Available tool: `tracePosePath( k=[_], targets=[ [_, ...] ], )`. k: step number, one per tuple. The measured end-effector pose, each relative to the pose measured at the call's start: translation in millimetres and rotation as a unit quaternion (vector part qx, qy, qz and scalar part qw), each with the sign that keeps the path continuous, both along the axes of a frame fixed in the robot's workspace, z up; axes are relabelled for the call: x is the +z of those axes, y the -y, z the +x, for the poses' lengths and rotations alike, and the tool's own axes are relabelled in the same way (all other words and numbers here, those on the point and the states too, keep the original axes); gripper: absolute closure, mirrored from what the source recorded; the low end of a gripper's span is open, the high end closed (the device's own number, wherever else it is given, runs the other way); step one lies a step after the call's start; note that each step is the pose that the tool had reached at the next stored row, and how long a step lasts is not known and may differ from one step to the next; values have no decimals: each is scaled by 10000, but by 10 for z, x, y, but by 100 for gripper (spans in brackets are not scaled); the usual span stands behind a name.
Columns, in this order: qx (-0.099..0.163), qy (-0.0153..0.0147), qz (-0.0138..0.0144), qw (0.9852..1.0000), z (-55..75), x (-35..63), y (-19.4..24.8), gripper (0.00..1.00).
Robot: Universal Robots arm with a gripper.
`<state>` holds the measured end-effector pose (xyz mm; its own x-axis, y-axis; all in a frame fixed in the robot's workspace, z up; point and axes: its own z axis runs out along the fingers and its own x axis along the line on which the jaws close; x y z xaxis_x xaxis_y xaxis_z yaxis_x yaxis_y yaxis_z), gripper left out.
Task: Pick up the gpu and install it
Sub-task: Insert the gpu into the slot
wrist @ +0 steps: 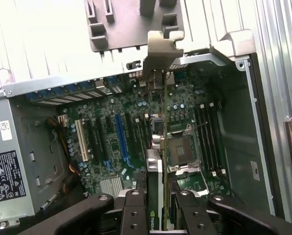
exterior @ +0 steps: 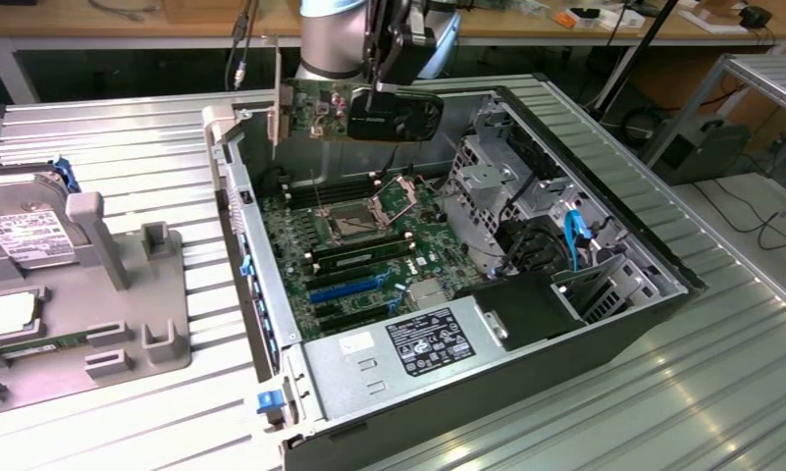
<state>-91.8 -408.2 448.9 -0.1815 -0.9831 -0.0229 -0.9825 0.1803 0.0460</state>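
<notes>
One gpu (exterior: 353, 110) hangs in the air over the end of the open computer case (exterior: 563, 392) farthest from the exterior camera, clear of the motherboard (exterior: 366, 245) beneath it.

Exterior view: the card is a thin green circuit board standing on edge. A black moulded shroud (exterior: 395, 116) covers only the right-hand part of the face turned to the camera, and a bright flat metal bracket (exterior: 275, 93) closes the end toward the exterior view's left. The gripper (exterior: 390, 88) is clamped on the card from above. The arm's grey wrist segment (exterior: 330, 39) comes straight down from the top of the picture. The case is dark sheet metal, lying on its side on a ribbed metal table (exterior: 707, 392). Inside are a perforated silver drive cage (exterior: 491, 182), a power supply (exterior: 419, 339) with a black label and a blue cable (exterior: 576, 235). To the exterior view's left, a grey moulded fixture (exterior: 118, 294) carries a hard drive (exterior: 20, 235) with a white label.

Wrist view: the gpu is seen edge-on, a narrow strip running away from the camera to its bracket. Two black metal fingers (wrist: 136, 210) sit either side of the card's near end, pressed against it. Beyond the card lie the green motherboard, a long blue expansion slot (wrist: 121, 139), a white slot (wrist: 79, 142), the square CPU socket (wrist: 182, 149) and a finned silver heatsink (wrist: 111, 186).
</notes>
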Motion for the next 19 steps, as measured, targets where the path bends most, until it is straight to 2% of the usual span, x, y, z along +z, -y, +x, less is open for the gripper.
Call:
tracePosePath(
  k=[4,8,11,15,17,19],
  targets=[
    [213,0,0,9998,0,0,0,73],
    [564,0,0,9984,0,0,-1,73],
    [790,0,0,9969,0,0,-1,73],
    [1135,0,0,9935,0,0,-1,73],
    [1225,0,0,9925,0,0,-1,73],
    [1230,1,0,9924,0,0,-1,73]
  ],
)
